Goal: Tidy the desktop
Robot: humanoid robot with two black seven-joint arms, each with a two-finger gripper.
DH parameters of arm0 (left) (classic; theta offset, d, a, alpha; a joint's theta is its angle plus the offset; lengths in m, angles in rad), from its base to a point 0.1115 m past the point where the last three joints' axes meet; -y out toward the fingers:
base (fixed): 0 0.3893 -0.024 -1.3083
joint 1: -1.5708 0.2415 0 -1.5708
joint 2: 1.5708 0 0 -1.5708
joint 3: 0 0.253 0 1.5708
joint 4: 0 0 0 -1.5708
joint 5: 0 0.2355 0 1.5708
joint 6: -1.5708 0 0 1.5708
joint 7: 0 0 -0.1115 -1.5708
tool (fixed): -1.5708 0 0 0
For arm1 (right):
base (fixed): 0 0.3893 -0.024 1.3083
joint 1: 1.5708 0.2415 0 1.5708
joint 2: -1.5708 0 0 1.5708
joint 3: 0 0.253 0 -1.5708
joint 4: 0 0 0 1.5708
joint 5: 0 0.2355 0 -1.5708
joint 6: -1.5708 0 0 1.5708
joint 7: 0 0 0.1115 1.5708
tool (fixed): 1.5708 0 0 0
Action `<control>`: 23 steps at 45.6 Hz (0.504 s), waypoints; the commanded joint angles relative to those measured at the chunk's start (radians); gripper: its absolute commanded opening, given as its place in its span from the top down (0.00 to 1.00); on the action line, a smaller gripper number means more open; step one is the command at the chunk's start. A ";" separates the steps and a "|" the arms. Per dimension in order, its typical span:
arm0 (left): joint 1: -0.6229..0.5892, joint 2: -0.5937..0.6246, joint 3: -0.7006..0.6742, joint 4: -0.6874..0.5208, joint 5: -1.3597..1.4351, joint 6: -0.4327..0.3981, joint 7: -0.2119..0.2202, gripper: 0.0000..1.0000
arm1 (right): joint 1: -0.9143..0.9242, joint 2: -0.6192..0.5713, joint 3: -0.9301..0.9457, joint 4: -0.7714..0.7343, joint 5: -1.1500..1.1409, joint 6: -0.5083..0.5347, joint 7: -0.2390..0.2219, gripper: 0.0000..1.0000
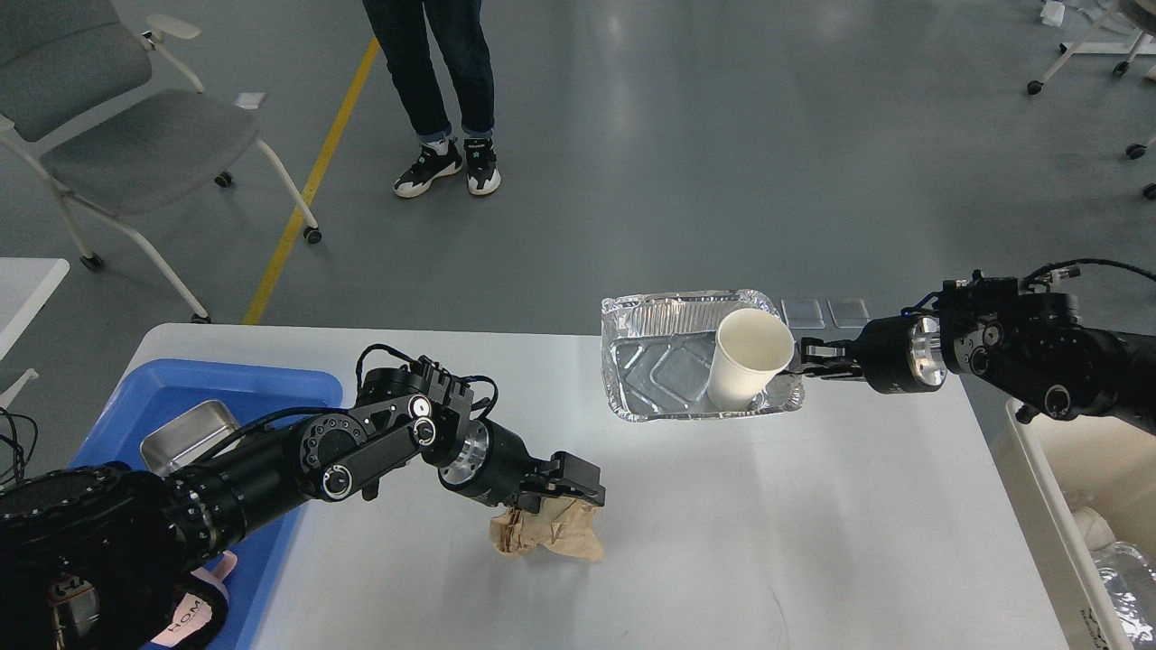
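Desktop [722, 542] fills lower centre of frame, white, with only crumpled brown paper [551, 539] loose on it at lower centre. Left gripper [578, 488] right on top of that paper wad, fingers hidden against it, so clenched or released: cannot tell; likely going for a grab to clear it as trash. Left arm stretched in from lower left, crossing blue tray [181, 388] where steel tin [185, 433] and pink mug [194, 614] sit, wrist angled down toward frame centre. Right gripper [808, 361] pinched on right rim of foil tray [668, 361], paper cup [750, 357] standing tilted inside it; tray looks lifted over far desktop edge, upper centre-right, probably held level so cup stays in. Right arm reaching in horizontally from right edge, wrist angled down. Cream bin [1039, 506] at lower right, likely drop spot
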 commanded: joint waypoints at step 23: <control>-0.009 -0.006 0.070 0.031 0.001 0.004 0.120 0.86 | -0.021 -0.003 0.000 -0.002 0.001 -0.032 0.001 1.00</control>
